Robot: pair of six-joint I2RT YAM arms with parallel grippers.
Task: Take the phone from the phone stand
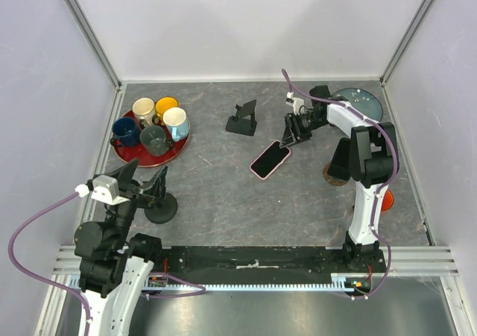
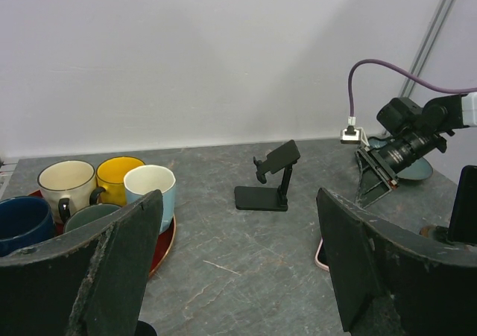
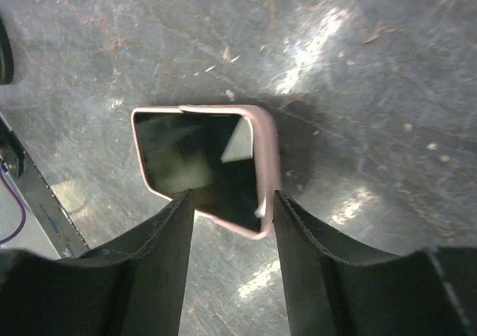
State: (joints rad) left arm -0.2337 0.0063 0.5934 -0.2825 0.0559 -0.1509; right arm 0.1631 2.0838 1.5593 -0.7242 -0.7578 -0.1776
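Grey stone-look table [image 1: 223, 202], arms mounted at the near edge. Left gripper [image 1: 143, 178] at near left, fingers spread wide, holding nothing. Right gripper [image 1: 289, 135] at far right, tilted down over the phone's far end, fingers [image 3: 149, 269] parted and straddling that end; contact not discernible. Red tray [image 1: 175, 157] at far left, loaded with five mugs [image 1: 155, 138]. Black phone stand [image 1: 243, 120] upright at far centre. Pink-cased phone [image 1: 270, 159] off the stand, flat on the table, screen up, near the stand's right side.
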